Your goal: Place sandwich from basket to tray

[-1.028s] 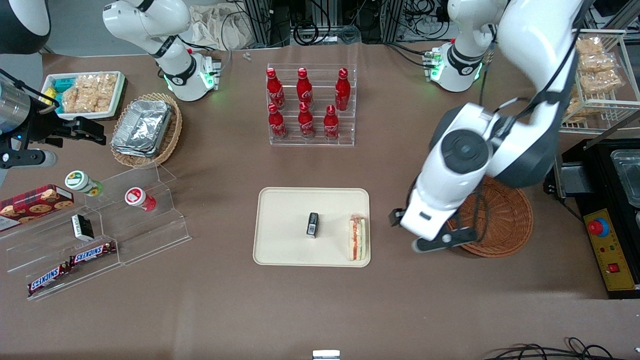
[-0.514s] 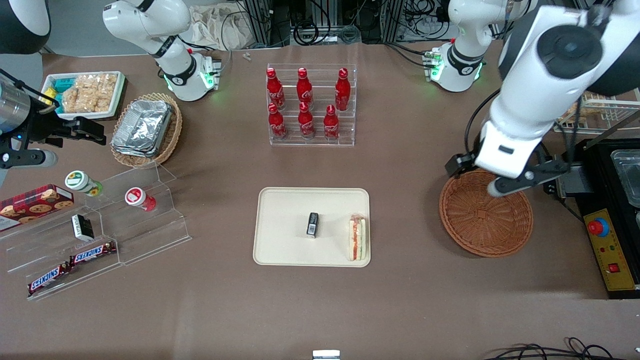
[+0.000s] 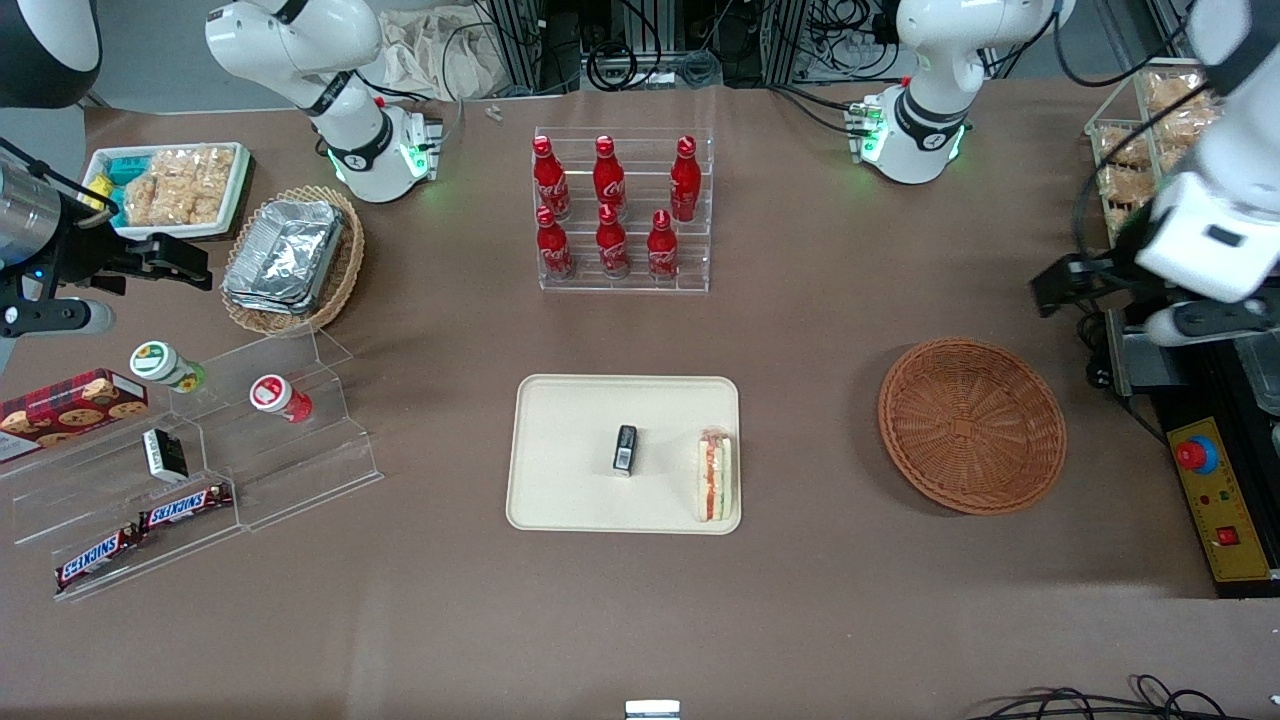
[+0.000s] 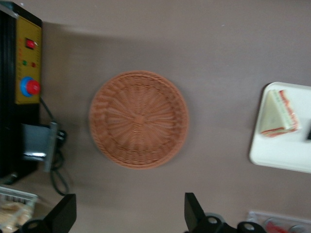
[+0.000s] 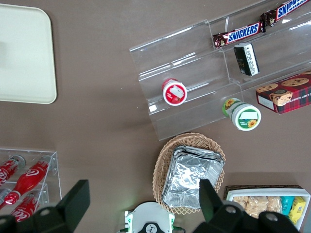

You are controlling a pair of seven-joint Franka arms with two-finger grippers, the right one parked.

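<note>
The wedge sandwich (image 3: 715, 477) (image 4: 278, 114) lies on the cream tray (image 3: 570, 450) (image 4: 286, 155), at the tray's edge nearest the basket. The reddish-brown wicker basket (image 3: 972, 425) (image 4: 138, 126) holds nothing. My left gripper (image 3: 1130, 300) (image 4: 129, 216) hangs high above the table at the working arm's end, farther from the front camera than the basket. It is open with nothing between its fingers.
A small black item (image 3: 625, 448) lies mid-tray. A clear rack of red bottles (image 3: 620, 210) stands farther back. A black box with a yellow panel and red button (image 3: 1210, 490) (image 4: 26, 87) sits beside the basket. A wire rack of bagged snacks (image 3: 1150, 130) stands near the gripper.
The left arm has swung up and away from beside the tray, over the basket, out to the working arm's end of the table. The sandwich has stayed on the tray.
</note>
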